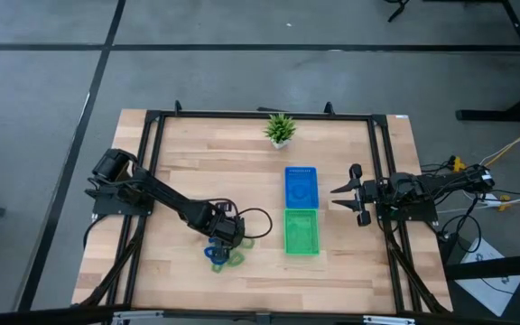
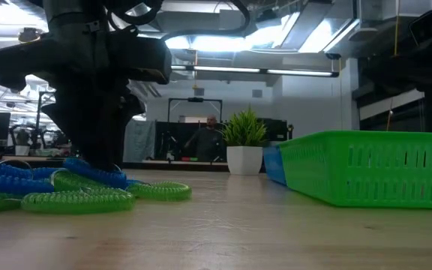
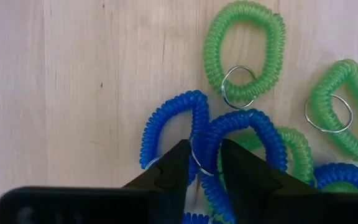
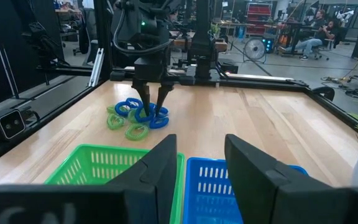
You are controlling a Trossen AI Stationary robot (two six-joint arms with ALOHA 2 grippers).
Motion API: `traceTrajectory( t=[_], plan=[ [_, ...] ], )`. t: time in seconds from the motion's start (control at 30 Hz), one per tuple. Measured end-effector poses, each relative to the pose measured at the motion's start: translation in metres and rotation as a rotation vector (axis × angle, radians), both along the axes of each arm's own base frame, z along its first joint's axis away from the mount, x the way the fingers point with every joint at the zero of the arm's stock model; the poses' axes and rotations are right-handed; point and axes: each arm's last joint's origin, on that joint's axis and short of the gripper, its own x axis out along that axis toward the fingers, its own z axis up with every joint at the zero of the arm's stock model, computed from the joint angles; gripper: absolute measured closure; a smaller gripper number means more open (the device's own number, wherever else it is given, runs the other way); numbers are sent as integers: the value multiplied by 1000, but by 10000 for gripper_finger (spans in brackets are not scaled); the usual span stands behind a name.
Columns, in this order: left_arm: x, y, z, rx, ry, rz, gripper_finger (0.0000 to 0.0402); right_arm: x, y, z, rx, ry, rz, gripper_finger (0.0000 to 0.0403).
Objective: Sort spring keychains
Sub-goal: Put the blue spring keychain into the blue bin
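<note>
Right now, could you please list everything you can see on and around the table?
Blue spring keychains: at least three, blue, in the pile near the table's front, left of the trays.
Green spring keychains: at least three, light green, in the same pile.
Blue tray: one, blue, table centre.
Green tray: one, green, directly in front of the blue tray.
Potted plant: one, green in a white pot, back edge.
People: at least three, in the room around.
Left gripper: down in the pile, closing around blue coils.
Right gripper: open, waiting right of the trays.
</note>
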Motion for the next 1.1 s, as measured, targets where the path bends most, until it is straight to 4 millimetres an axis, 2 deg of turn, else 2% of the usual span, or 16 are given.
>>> traceTrajectory(
  t=[0.27, 0.5, 0.8, 1.1],
  plan=[
    [0, 0, 0, 1, 1, -2, 379, 0, 0, 0, 0, 0, 0, 267],
    [-1, 0, 8, -8, -23, -8, 391, 0, 0, 0, 0, 0, 0, 267],
    [5, 0, 42, 50, -133, -69, 395, 0, 0, 0, 0, 0, 0, 267],
    [21, 8, 83, 278, -292, -137, 395, 0, 0, 0, 0, 0, 0, 267]
  ],
)
